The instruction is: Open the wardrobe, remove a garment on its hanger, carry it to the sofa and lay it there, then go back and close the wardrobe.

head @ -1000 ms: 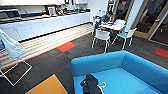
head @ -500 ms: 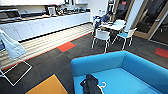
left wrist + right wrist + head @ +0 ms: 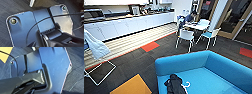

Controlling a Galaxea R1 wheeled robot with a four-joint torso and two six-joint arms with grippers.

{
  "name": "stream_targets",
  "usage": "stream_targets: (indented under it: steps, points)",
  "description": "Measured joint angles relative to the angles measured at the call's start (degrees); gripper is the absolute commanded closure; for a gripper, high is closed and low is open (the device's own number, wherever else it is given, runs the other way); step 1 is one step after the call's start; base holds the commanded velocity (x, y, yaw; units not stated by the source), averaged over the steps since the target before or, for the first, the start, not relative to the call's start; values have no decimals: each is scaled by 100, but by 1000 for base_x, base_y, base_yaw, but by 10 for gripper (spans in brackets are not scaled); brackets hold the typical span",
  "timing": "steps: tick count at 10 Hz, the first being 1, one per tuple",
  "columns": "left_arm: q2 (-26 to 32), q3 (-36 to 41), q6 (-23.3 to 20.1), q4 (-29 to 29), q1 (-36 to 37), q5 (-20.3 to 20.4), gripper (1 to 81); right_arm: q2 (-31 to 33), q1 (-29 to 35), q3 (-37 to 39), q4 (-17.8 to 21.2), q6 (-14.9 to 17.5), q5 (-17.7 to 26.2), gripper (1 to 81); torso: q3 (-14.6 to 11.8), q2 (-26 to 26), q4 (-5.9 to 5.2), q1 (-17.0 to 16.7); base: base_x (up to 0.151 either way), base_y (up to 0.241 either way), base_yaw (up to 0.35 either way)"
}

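Observation:
The bright blue sofa [image 3: 184,62] stands close in front of me at the lower right of the head view. The black garment [image 3: 174,85] lies crumpled on its seat near the left end. The white hanger [image 3: 186,86] lies against the garment's right side, its hook resting on the blue cushion. Nothing holds either of them. Dark carpet [image 3: 12,7] lies under my left wrist, and an orange floor patch [image 3: 5,53] shows by my right wrist.
An orange floor tile [image 3: 131,86] lies left of the sofa. At the far left a white frame rack [image 3: 99,72] carries a light blue cloth [image 3: 95,46]. Beyond the sofa, white chairs [image 3: 185,36] surround a table [image 3: 197,25] where a person [image 3: 190,17] sits. A counter [image 3: 129,23] runs along the back wall.

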State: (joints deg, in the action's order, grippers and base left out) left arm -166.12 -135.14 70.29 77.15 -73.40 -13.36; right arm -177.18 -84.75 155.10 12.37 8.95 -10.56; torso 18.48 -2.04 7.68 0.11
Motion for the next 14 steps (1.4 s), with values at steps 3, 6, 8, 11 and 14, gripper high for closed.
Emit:
stream_targets:
  steps: [3, 6, 8, 11, 14]
  points:
    - [-22, -5, -4, 5, -118, -6, 10, 0, -80, 0, 0, -2, 12, 10, -5, -9, 0, -14, -82, 0, 0]
    - [-37, -2, -21, 10, -85, -4, 10, 5, -15, 0, 0, 0, -10, 10, -7, -11, 0, -19, -98, 0, 0]
    - [-37, -2, -106, 11, -94, -2, 10, 0, -33, 0, 0, 0, 0, 10, -7, -11, 0, -17, -105, 0, 0]
    - [-41, -2, -152, 13, -146, -2, 10, 2, -48, 0, 0, 0, 0, 10, -7, -15, 0, -21, -105, 0, 0]
    - [-39, -2, -155, 13, -129, -4, 10, 2, -50, 0, 0, 0, 4, 10, -7, -15, 0, -17, -105, 0, 0]
